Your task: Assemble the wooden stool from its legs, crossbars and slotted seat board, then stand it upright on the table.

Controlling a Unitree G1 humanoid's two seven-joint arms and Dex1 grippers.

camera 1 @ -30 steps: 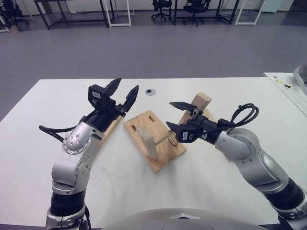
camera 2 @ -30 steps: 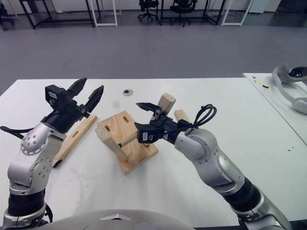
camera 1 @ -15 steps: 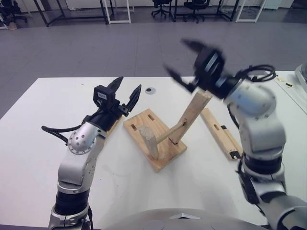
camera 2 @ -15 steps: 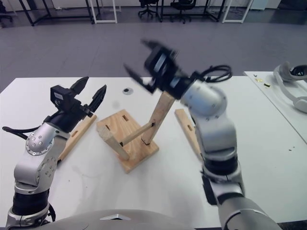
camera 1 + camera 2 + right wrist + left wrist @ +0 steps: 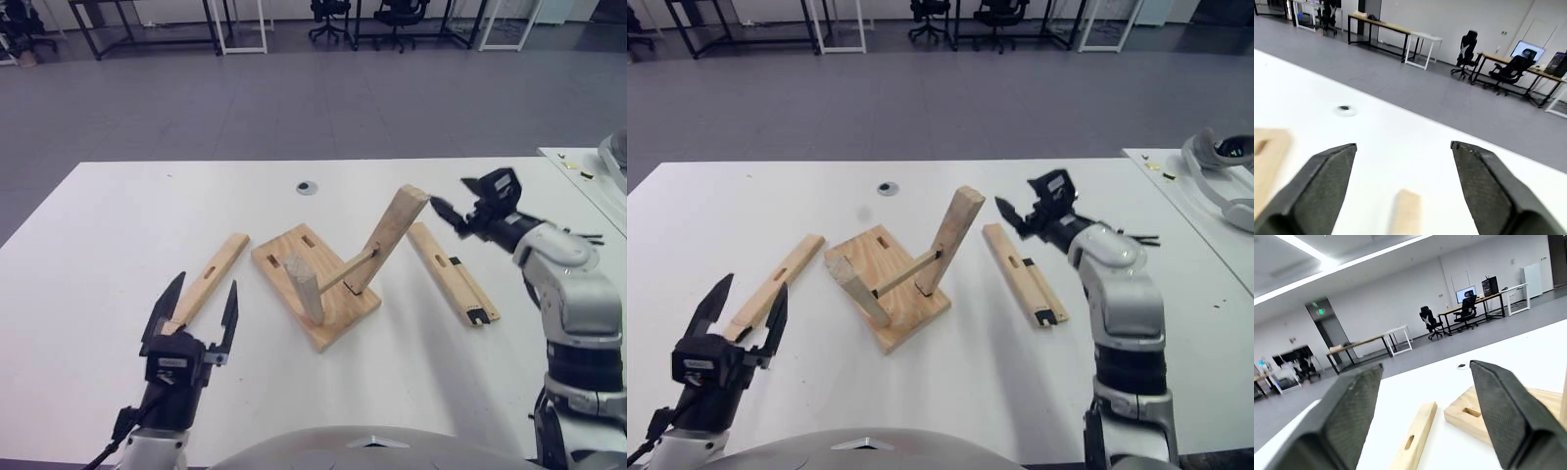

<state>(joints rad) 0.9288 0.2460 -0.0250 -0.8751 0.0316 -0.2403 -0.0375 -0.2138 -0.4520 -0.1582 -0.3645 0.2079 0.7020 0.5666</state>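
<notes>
the left gripper (image 5: 205, 287) and right gripper (image 5: 448, 197) sit spread wide, holding nothing, either side of the seat board (image 5: 343, 311).

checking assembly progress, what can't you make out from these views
- Eye views: whether the leaning leg sits in a seat board slot; its own foot hides the joint.
- Left wrist view: seat board cut off by the picture edge and covered by a finger of the left hand.
- Right wrist view: wood piece cut off by the edge; which part, unclear.
</notes>
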